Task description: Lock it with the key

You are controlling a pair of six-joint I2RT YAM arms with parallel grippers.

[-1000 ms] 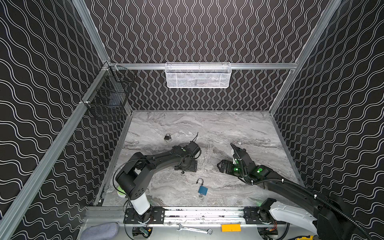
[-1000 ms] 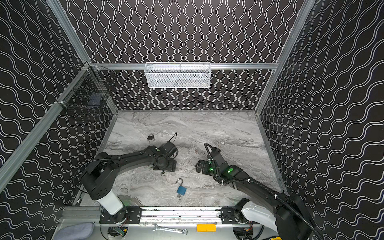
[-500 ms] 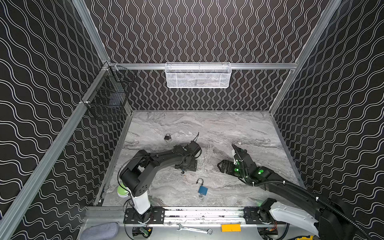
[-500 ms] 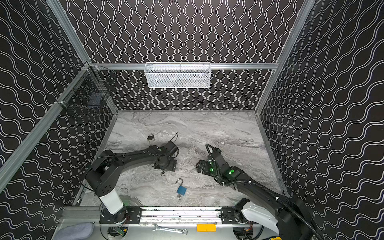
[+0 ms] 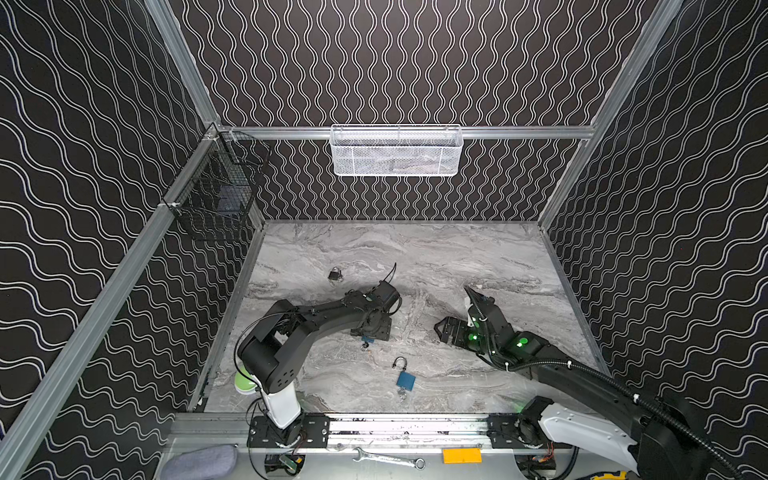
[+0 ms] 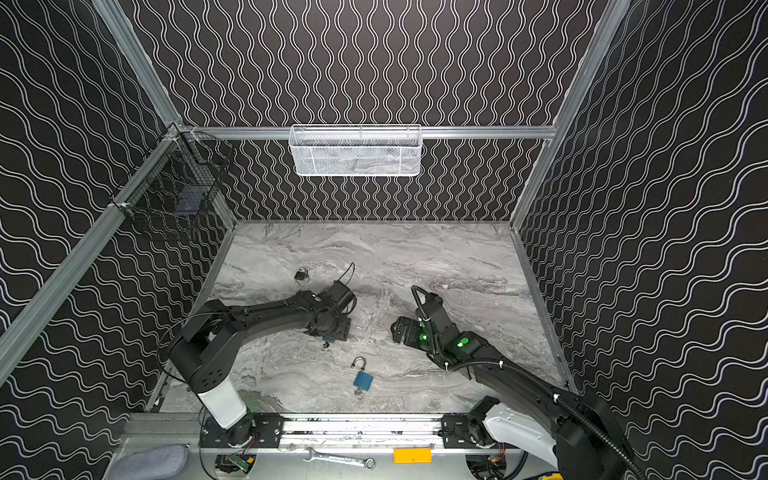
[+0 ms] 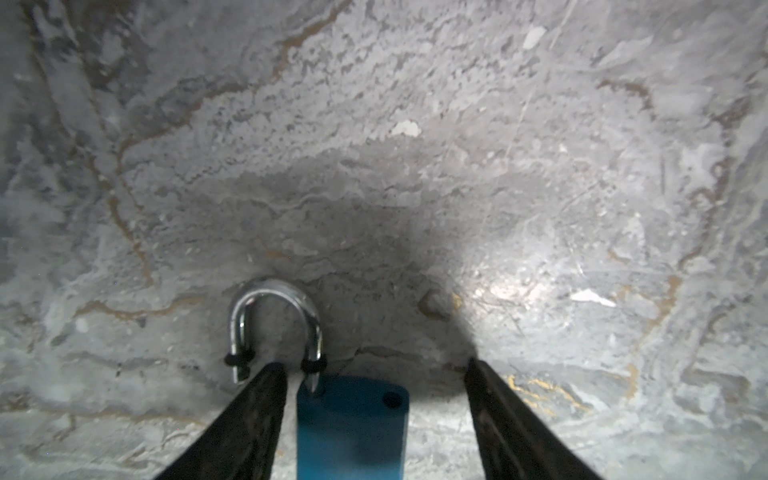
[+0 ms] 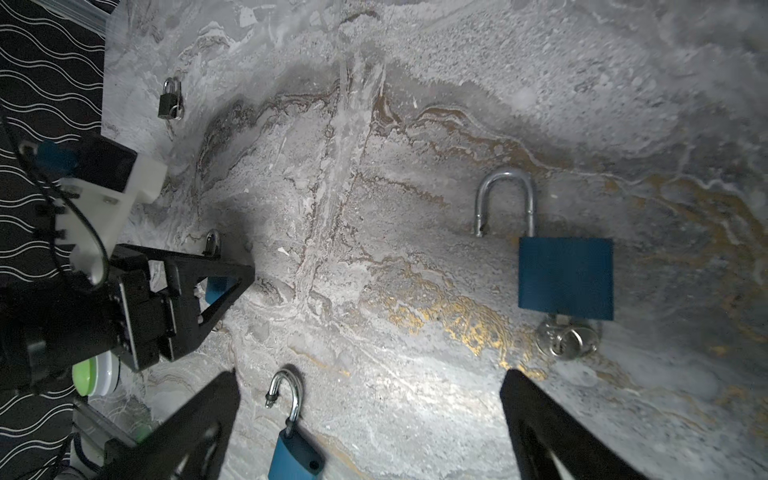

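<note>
Small blue padlock [image 7: 351, 424] lies on the worktop [image 7: 415, 124] between the left gripper's [image 7: 374, 363] spread fingers [image 7: 257, 415] — hard by one, clear of the other; right gripper's [image 8: 370, 374] fingers gape wide.

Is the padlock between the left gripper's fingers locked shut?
No: the padlock has its shackle swung aside, one leg out of the body.

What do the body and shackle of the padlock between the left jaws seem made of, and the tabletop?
The body is flat matte blue: painted or plastic-coated metal, which one is unclear. The shackle is bright polished metal, likely plated steel, given its mirror-like highlights. The tabletop shows grey marble veining with a dull sheen: stone or a printed laminate.
</note>
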